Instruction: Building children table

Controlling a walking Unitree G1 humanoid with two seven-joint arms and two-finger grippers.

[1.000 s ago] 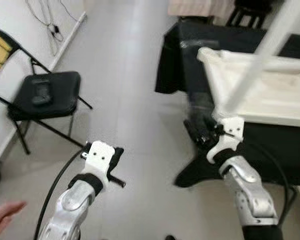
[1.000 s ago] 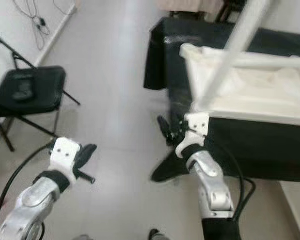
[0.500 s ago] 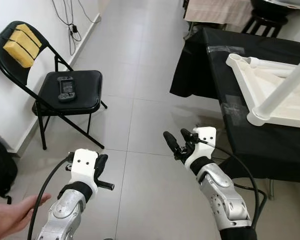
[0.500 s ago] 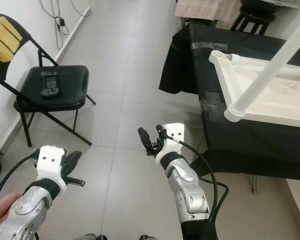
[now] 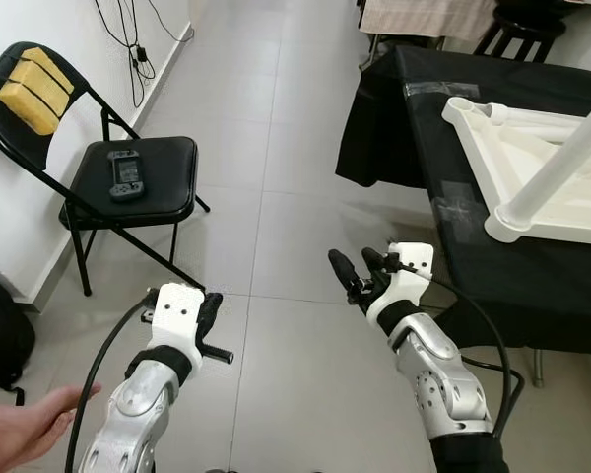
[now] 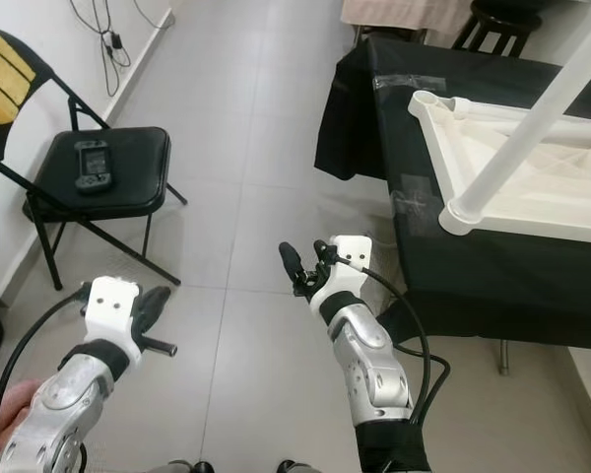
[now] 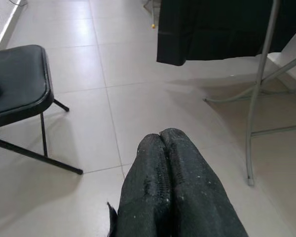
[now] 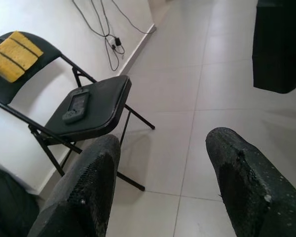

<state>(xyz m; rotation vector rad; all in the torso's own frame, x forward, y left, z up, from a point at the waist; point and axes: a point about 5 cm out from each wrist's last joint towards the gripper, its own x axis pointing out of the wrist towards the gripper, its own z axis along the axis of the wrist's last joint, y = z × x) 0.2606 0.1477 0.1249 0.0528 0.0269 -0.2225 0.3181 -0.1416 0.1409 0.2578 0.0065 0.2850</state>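
A white children's table (image 5: 492, 148) lies upside down on a black-draped table (image 5: 414, 118) at the right. One white leg (image 5: 561, 163) stands up from its near corner. My right gripper (image 5: 356, 263) hangs open over the floor tiles, left of the black cloth, with nothing between its fingers (image 8: 91, 182). Lower left, over the floor, is my left gripper (image 5: 210, 307). In its wrist view the two fingers (image 7: 153, 168) are pressed together, shut on nothing.
A black folding chair (image 5: 167, 202) stands by the left wall, with a handheld controller (image 5: 126, 169) on its seat and a yellow pad (image 5: 30, 84) on its back. A person's hand (image 5: 20, 434) reaches in at the lower left. A dark bag (image 5: 0, 335) sits by the wall.
The camera has swung and steadied. My right gripper, a second ago close to the draped table's edge below the white leg, now stands off over the floor. The left gripper has barely shifted.
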